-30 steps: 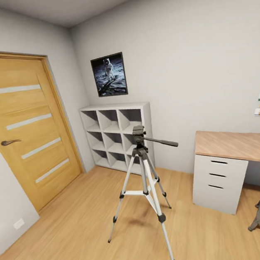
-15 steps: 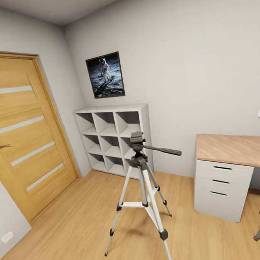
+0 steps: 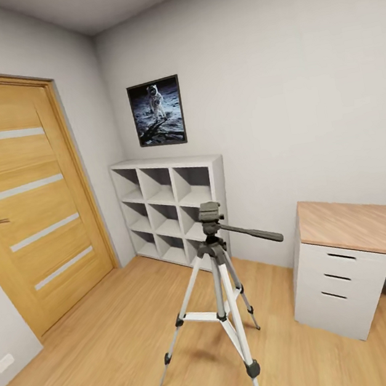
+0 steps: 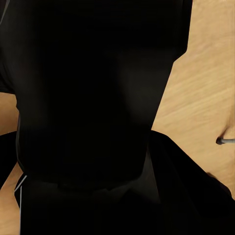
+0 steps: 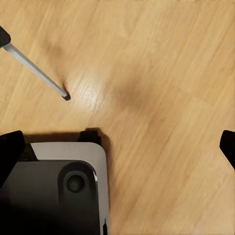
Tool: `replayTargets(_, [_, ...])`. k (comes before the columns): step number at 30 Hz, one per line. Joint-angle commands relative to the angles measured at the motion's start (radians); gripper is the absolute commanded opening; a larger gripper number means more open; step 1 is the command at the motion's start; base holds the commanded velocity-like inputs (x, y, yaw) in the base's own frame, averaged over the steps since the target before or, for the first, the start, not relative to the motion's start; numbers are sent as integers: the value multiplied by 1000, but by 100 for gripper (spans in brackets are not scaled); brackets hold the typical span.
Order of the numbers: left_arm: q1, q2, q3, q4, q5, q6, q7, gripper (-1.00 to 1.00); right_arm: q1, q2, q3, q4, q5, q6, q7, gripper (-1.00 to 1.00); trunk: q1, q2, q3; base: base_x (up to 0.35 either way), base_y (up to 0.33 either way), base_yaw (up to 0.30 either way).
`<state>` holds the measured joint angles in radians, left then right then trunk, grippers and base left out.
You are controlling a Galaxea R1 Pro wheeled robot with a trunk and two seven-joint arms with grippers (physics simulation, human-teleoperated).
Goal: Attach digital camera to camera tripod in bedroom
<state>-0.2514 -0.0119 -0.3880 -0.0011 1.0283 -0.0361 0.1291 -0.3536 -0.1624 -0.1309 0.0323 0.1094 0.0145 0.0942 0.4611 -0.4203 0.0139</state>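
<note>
The tripod [image 3: 220,288] is standing mid-floor in the bedroom, before the shelves [image 3: 173,208] and beside the desk [image 3: 364,228]. Rolling in too close is risking a base bump against a splayed leg, toppling it. A dark mass is blocking the left wrist view, perhaps the camera. Right claw [image 5: 117,147] is spread, gripping nothing; left claw's state I cannot tell.

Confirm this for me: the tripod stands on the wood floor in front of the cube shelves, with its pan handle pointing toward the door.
Not quite. In the head view the camera tripod stands before the cube shelves, but its pan handle points toward the desk, away from the door.
</note>
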Motion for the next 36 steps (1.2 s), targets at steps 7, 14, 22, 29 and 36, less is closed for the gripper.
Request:
replayTargets(7, [0,0,-9,0,6,-2,2,-100,-1,0,-9,1,10,2,2,100,0,-1,0,5,56,-100])
replayTargets(14, [0,0,-8,0,7,-1,2,-100,-1,0,-8,1,10,2,2,100,0,-1,0,0,297,-244])
replayTargets(22, [0,0,-8,0,7,-2,3,-100,-1,-2,-9,1,10,2,3,100,0,-1,0,0,341,-221])
replayTargets(29, [0,0,-8,0,7,-1,3,-100,-1,-2,-8,1,10,1,2,100,0,-1,0,0,347,-39])
replayTargets(36, [0,0,-9,0,6,-2,2,-100,-1,-1,-9,1,10,2,2,100,0,-1,0,0,136,-45])
